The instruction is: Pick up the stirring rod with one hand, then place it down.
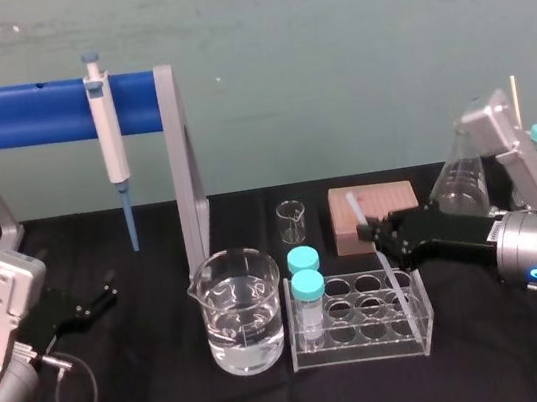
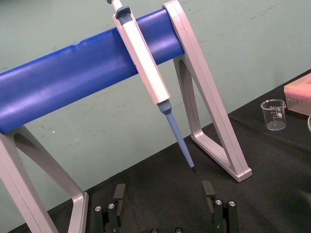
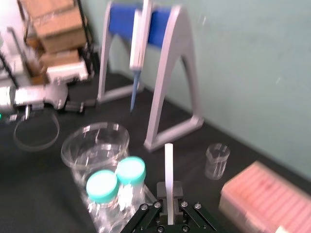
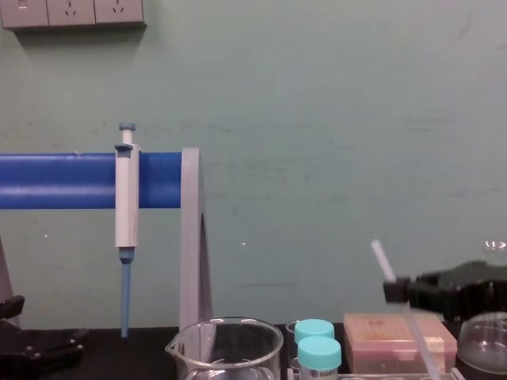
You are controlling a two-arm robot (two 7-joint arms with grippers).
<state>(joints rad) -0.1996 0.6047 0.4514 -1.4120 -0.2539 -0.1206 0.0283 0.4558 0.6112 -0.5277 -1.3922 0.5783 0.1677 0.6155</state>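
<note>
The stirring rod (image 1: 355,206) is a thin translucent white stick that slants from above the pink box down into the clear tube rack (image 1: 424,324). My right gripper (image 1: 368,235) reaches in from the right and is shut on the rod's upper part. In the right wrist view the rod (image 3: 168,160) sticks out from between the closed fingers of the right gripper (image 3: 168,194). The chest view shows the rod (image 4: 380,257) tilted, with the right gripper (image 4: 394,290) around it. My left gripper (image 1: 107,286) rests open at the far left, its fingers (image 2: 119,194) spread apart with nothing between them.
A large beaker of water (image 1: 243,311) stands left of the rack, which holds two teal-capped tubes (image 1: 308,286). Behind are a small beaker (image 1: 292,220) and a pink box (image 1: 390,201). A pipette (image 1: 109,134) hangs on the blue stand (image 1: 23,114). A flask (image 1: 460,182) stands at the right.
</note>
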